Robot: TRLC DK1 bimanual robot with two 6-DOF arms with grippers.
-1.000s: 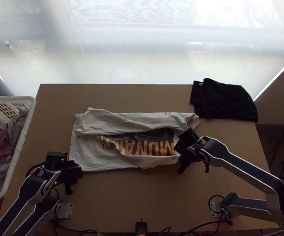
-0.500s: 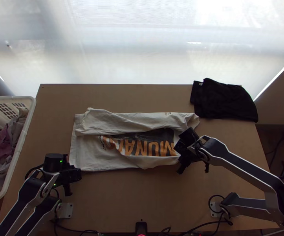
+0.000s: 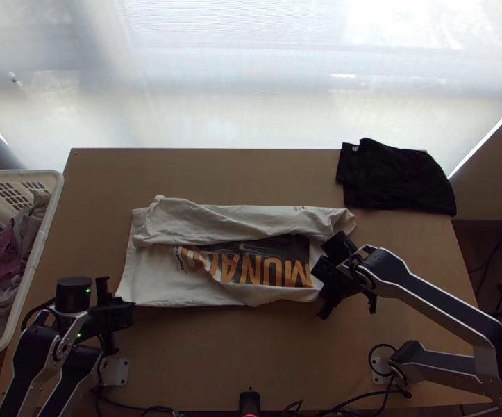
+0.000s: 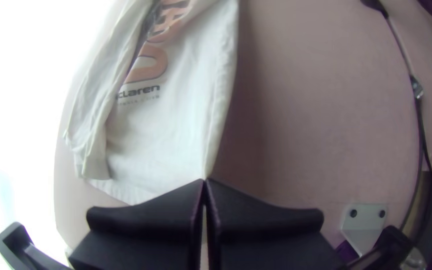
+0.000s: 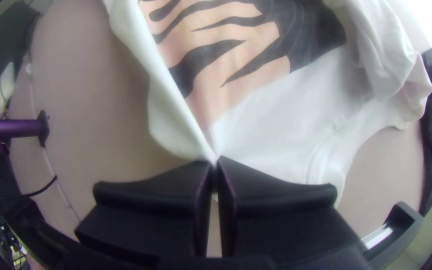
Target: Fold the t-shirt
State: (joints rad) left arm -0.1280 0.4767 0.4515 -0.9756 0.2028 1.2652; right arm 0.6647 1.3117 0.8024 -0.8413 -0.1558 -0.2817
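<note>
The off-white t-shirt (image 3: 160, 278) lies across the table, its far part folded over in a loose strip and its dark and orange print partly showing. My left gripper (image 3: 120, 313) is at its near left corner; in the left wrist view the gripper (image 4: 204, 181) is shut on that corner of the shirt (image 4: 151, 140). At the near edge toward the right, my right gripper (image 3: 325, 283) holds the cloth. The right wrist view has this gripper (image 5: 216, 161) shut on a pinch of the shirt (image 5: 286, 130), with slack fabric beside the fingers.
A black folded cloth (image 3: 396, 177) lies at the table's far right corner. Left of the table stands a white basket (image 3: 39, 260) with clothes in it. Cables and a small black device (image 3: 249, 402) are at the near edge.
My left gripper has moved left and toward the near edge, pulling the shirt's corner. My right gripper has shifted slightly nearer and right. The whole shirt has slid a little nearer.
</note>
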